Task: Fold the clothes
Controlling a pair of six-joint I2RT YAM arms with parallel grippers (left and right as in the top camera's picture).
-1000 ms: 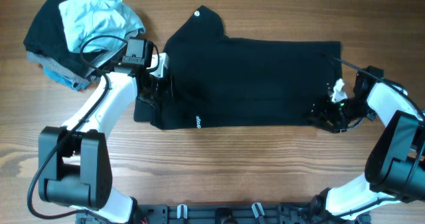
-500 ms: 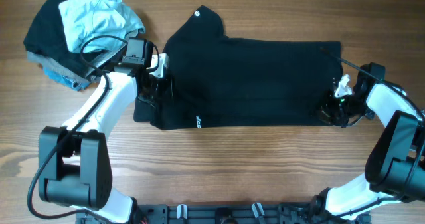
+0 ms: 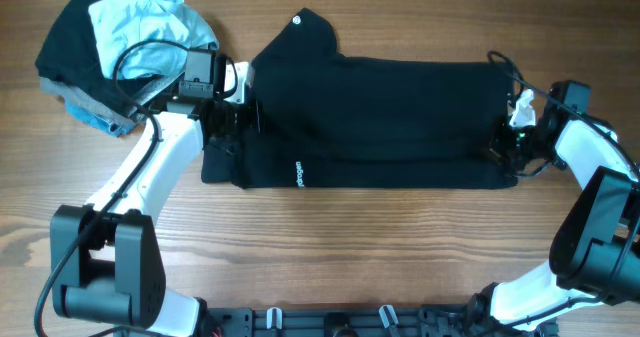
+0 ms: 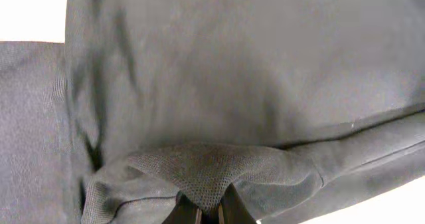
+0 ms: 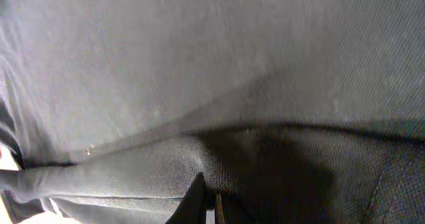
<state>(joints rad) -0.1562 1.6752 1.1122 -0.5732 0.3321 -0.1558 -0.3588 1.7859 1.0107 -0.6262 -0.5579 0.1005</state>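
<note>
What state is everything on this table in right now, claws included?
black shirt, spread out on the table, pinched at both ends.
left claw, shut on the black shirt's fabric.
right claw, shut on the black shirt's fabric.
pale blue garment, crumpled atop dark clothes, unfolded.

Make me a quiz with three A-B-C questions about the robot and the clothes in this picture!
1. Where is the clothes pile? A) near the left arm B) near the right arm C) dead centre
2. What colour is the spread-out shirt? A) red B) black C) yellow
3. What is the left tool doing? A) hanging open B) holding a cup C) pinching the shirt
Answers: 1 A, it lies by that arm; 2 B, it is plain black; 3 C, it is shut on a fabric fold.
</note>
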